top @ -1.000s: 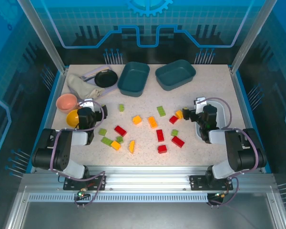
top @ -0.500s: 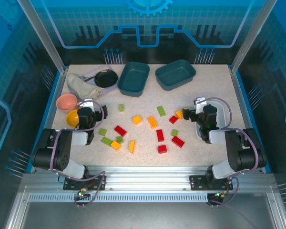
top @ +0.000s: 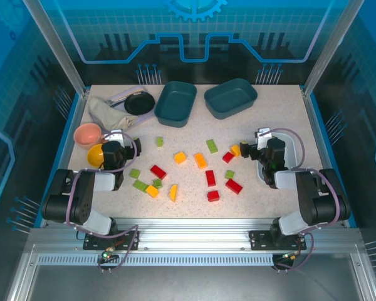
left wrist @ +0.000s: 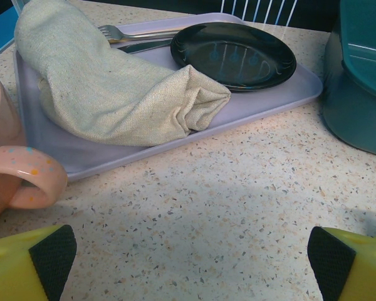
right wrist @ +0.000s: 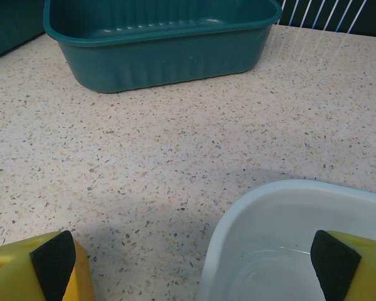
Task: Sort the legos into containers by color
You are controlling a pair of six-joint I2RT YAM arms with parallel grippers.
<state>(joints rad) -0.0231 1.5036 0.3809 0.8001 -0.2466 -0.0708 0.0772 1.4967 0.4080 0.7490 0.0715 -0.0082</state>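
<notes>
Red, orange-yellow and light green legos lie scattered mid-table, among them a red brick [top: 158,171], an orange one [top: 201,160] and a green one [top: 212,146]. Two dark teal tubs [top: 178,103] [top: 230,98] stand empty at the back. The white tub [top: 283,155] sits at the right, partly under my right arm. My left gripper [top: 116,138] rests open near the left edge, its jaws [left wrist: 191,263] wide over bare table. My right gripper [top: 262,139] is open too, straddling the white tub's rim [right wrist: 238,219], with a teal tub [right wrist: 163,44] ahead.
At the back left a lavender tray [left wrist: 288,94] holds a folded cloth [left wrist: 113,94], a black dish [left wrist: 238,53] and a fork [left wrist: 122,31]. A pink cup [top: 88,133] and a yellow bowl [top: 95,153] sit beside my left arm.
</notes>
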